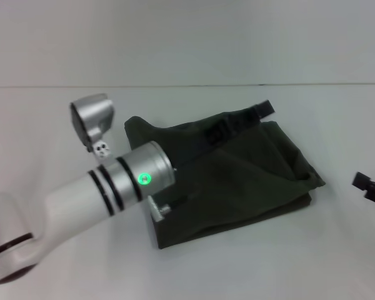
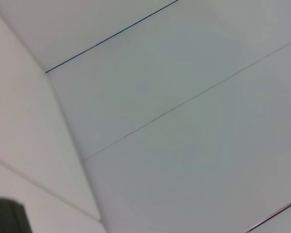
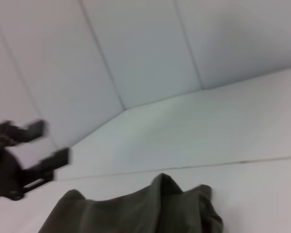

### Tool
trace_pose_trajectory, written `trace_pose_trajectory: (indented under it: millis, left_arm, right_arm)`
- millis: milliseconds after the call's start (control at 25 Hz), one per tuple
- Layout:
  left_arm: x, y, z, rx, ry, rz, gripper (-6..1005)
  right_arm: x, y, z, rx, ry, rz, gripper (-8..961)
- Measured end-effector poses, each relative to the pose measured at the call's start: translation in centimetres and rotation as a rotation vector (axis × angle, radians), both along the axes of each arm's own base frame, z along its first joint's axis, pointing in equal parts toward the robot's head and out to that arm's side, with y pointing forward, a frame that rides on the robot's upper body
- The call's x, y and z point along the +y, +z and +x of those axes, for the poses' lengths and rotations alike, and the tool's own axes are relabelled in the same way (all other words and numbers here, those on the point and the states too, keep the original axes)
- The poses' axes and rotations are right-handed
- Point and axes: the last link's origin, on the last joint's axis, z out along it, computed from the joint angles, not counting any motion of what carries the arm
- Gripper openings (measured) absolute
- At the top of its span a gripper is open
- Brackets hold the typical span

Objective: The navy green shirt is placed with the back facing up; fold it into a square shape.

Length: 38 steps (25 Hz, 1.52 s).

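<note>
We see the navy green shirt [image 1: 237, 181] bunched mid-surface [image 1: 50, 125]; our left hand [image 1: 165, 212] sits at its one o'clock edge, grip hidden. Our right hand [image 1: 372, 184] waits at three o'clock, fingers apart, empty.

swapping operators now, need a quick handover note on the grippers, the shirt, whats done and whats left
Left gripper: reached across over the navy green shirt, at its far edge where the cloth is lifted; fingers mostly hidden, grip unclear.
Right gripper: parked at the table's right edge, clear of the shirt, fingers apart, holding nothing.
Shirt: mid-table, already folded into a rough, bunched bundle.
Done: first folds.
Left: lay the far flap flat, square up the edges.
</note>
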Motion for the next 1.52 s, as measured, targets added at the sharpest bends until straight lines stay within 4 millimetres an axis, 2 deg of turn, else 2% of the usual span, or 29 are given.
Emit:
trace_pose_trajectory:
  millis: [160,240,280,520,720,880,960,1120,1280,1520]
  left_arm:
    - [-0.5,2.3,-1.6,0.000,-0.077,0.051,504]
    - [-1.3,3.6,-2.7,0.050,-0.165,0.066,547]
    - [-1.9,4.2,-3.4,0.086,-0.213,0.072,569]
    - [-6.0,7.9,-8.8,0.345,-0.439,0.258,729]
    - [-8.8,9.4,-11.9,0.495,-0.506,0.297,890]
    - [-9.9,9.6,-12.5,0.513,-0.536,0.306,952]
    - [-10.1,9.7,-12.5,0.511,-0.546,0.312,952]
    - [-10.2,9.6,-12.4,0.513,-0.571,0.313,952]
    - [-10.1,9.6,-12.2,0.515,-0.589,0.313,952]
    - [-10.0,9.6,-12.2,0.524,-0.600,0.323,951]
  right_arm:
    - [-0.1,0.9,0.2,0.073,-0.050,-0.032,881]
    - [1.1,1.4,-1.1,0.118,-0.031,-0.099,878]
    - [1.1,1.4,-1.1,0.118,-0.031,-0.099,877]
    - [7.5,2.9,-5.7,0.132,-0.100,-0.327,869]
    - [13.2,2.9,-10.0,0.019,-0.244,-0.450,862]
    - [16.2,2.2,-13.7,-0.087,-0.276,-0.473,857]
    - [17.2,1.5,-15.3,-0.145,-0.285,-0.475,855]
    - [18.1,0.0,-17.1,-0.231,-0.295,-0.471,849]
    - [18.4,-1.7,-18.2,-0.277,-0.286,-0.473,844]
    - [18.4,-3.4,-17.4,-0.283,-0.327,-0.462,836]
